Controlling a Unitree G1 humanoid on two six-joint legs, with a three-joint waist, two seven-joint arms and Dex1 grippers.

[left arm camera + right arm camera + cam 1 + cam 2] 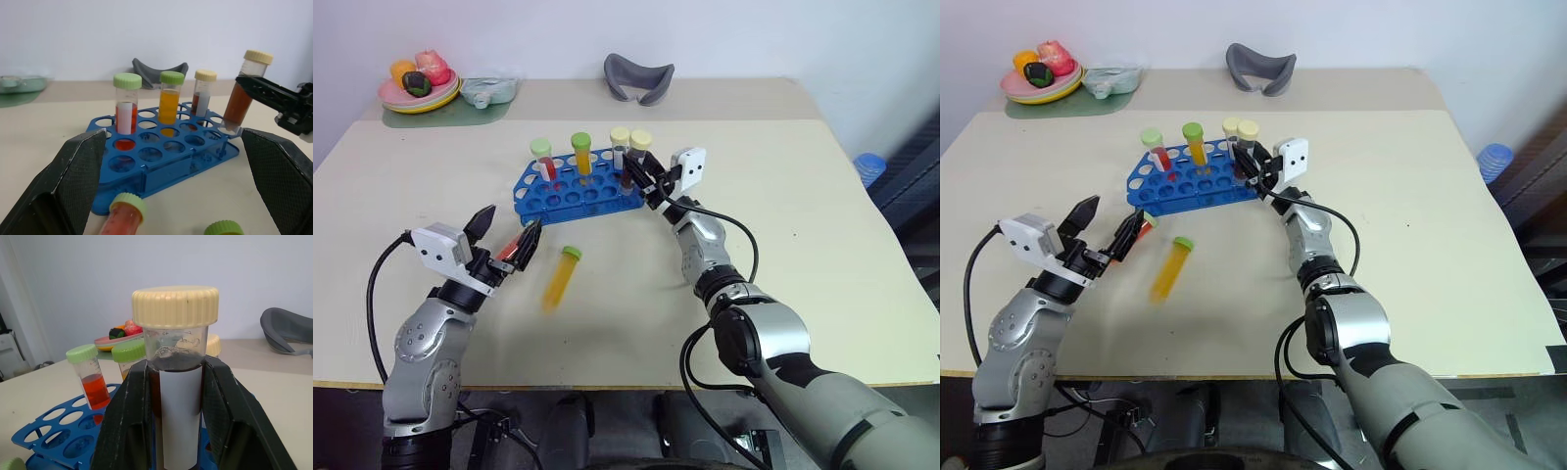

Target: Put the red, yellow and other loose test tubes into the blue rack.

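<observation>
Test tubes first: dark brown tube [178, 396], cream cap, clamped upright in the right claw [641, 183] at the right end of the blue rack [576, 191] — bottom just above or in a corner hole, cannot tell which. Beside it in the rack, a second cream-capped tube [620, 147]; further left, red tube [543, 159] and orange tube [581, 154], both green-capped and standing in holes. Left claw [509, 234] spread wide, holding nothing, hovering low over the desk [822, 245] in front of the rack. Near its fingertips, a loose red tube [123, 220] lying flat; just beside, a yellow-orange tube [560, 277] with green cap, also on its side. Desk pale beige, matte, against a white wall. At the far edge — plate of toy fruit [419, 90] and a grey curved object [638, 78].
</observation>
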